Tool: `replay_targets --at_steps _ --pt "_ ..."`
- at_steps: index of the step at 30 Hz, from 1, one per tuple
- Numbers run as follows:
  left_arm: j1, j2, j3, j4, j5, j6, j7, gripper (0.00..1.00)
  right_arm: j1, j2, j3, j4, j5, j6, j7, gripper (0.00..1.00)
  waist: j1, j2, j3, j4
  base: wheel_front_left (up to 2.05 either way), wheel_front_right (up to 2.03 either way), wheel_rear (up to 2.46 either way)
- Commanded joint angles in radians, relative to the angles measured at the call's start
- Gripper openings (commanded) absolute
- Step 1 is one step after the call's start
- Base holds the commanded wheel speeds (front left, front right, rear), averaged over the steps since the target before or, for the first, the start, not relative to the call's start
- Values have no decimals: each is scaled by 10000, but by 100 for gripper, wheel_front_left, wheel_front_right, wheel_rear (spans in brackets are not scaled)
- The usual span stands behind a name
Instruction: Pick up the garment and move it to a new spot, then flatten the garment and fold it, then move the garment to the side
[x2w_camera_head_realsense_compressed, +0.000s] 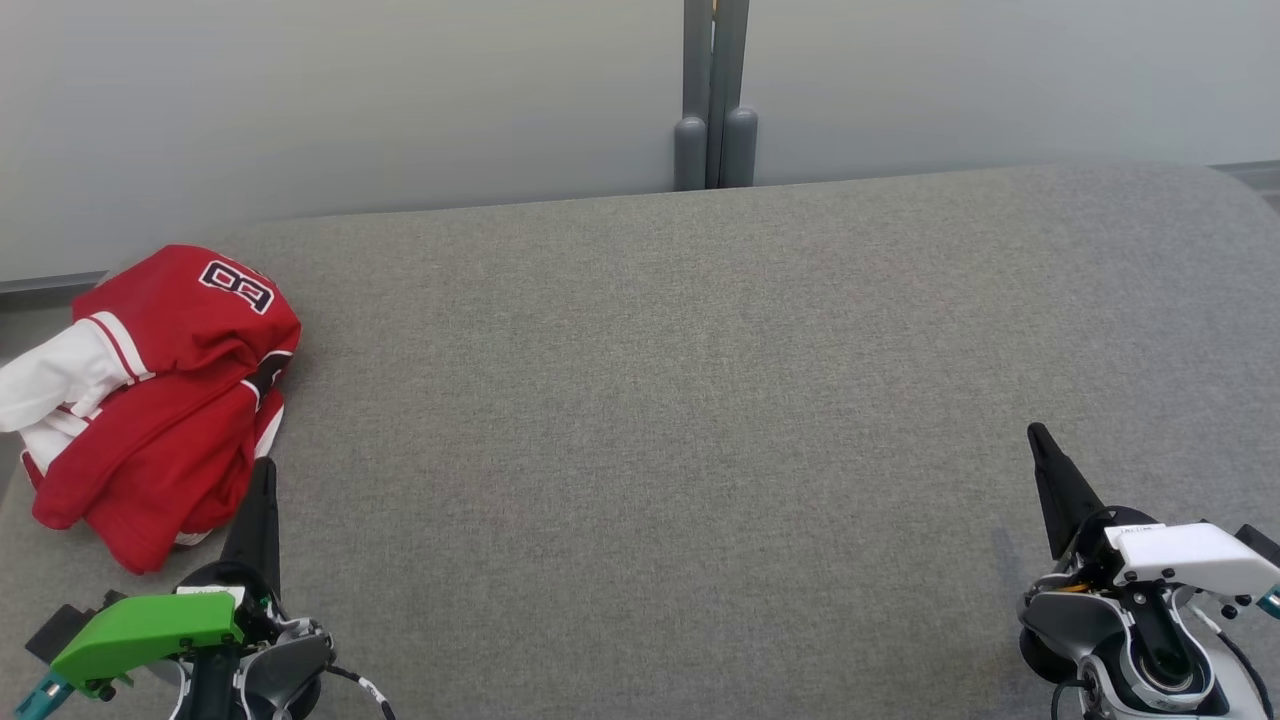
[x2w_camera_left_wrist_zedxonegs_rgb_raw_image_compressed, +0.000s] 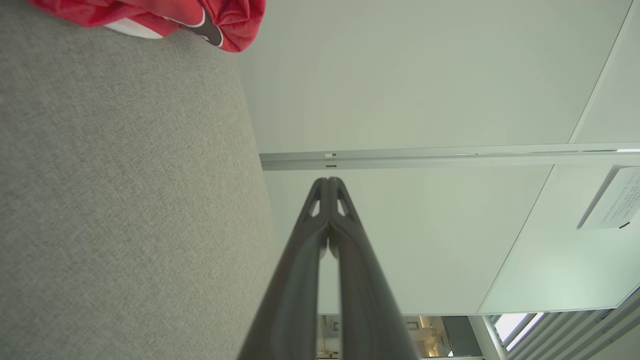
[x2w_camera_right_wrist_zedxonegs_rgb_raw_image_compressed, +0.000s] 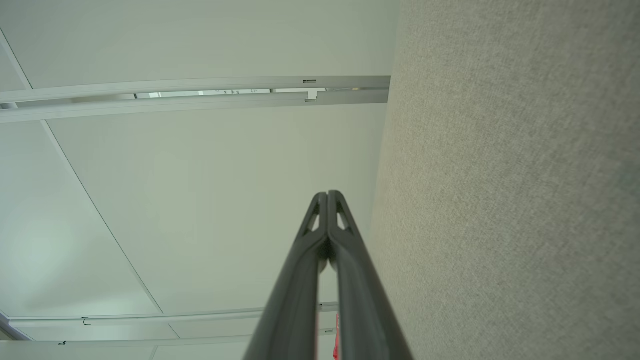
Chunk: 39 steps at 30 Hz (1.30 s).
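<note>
Waiting beside the crumpled garment (x2w_camera_head_realsense_compressed: 160, 400)

The red and white garment lies bunched up on the grey padded surface (x2w_camera_head_realsense_compressed: 650, 400), close to its left edge. It lies loose on the cloth, not inside any box or basket. The left gripper (x2w_camera_head_realsense_compressed: 264, 468) stands just beside the garment's near right side, with its fingers pressed together on nothing. The right gripper (x2w_camera_head_realsense_compressed: 1036, 432) is well apart at the right side, also clenched and empty. Both seem parked in a rest pose, so the pick-up is probably not begun. The left arm is nearer and would likely reach first. It must first part its fingers.
</note>
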Motion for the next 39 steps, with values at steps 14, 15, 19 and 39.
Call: replay_targets --at_steps 14,15,19,39 --pt "121 -36 -33 139 28 13 -62 100 122 48 37 87 -43 -2 -26 100 0 0 4 0 0 0 0" --pt "131 -32 -53 118 67 12 -116 100 136 39 65 39 -80 -2 -54 100 0 0 6 0 0 0 0" --pt "160 30 -166 86 437 10 -335 100 192 -73 261 -113 -341 -1 -293 100 0 0 16 -1 0 0 0" --pt "296 15 -259 -65 4513 -1 -1175 100 285 -444 822 -267 -3807 0 -1246 100 0 0 54 -12 0 0 0"
